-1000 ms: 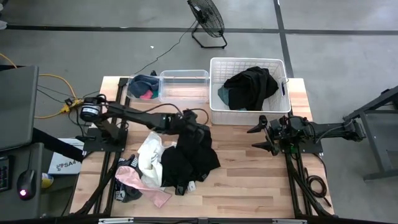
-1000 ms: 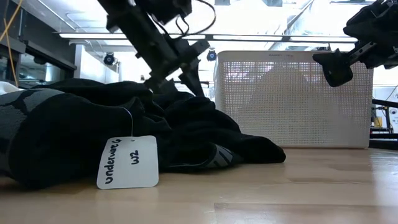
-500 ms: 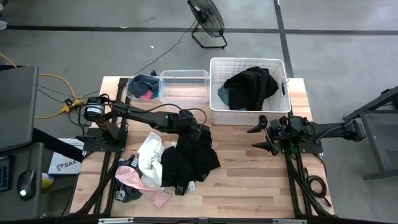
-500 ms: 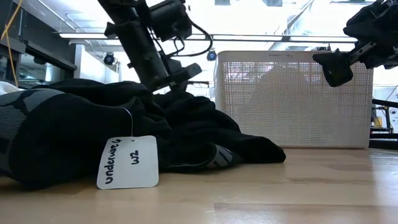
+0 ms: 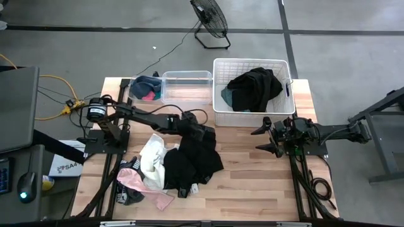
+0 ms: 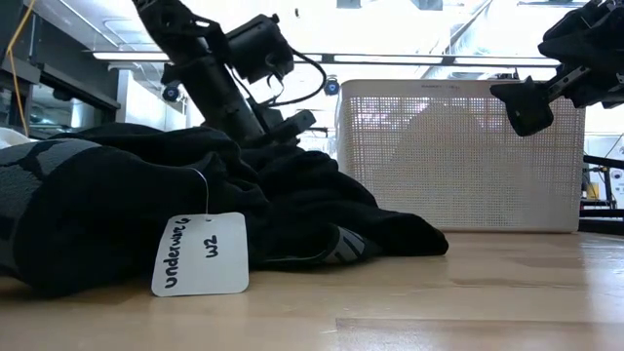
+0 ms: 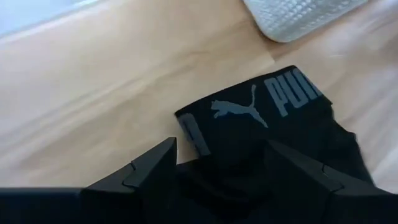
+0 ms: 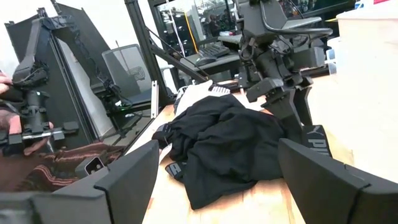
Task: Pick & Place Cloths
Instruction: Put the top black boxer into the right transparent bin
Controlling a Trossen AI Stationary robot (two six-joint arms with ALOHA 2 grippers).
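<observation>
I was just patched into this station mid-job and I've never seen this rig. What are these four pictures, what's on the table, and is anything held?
Two dark robot arms work at a light wooden table. One picture looks straight down, one looks level across the tabletop, and each wrist carries a camera. A pile of black, white and pink cloths lies left of centre. The white slatted plastic basket holds black and teal ones. The left gripper is down on the black Puma-waistband garment; whether it grips is unclear. The right gripper waits open and empty.
</observation>
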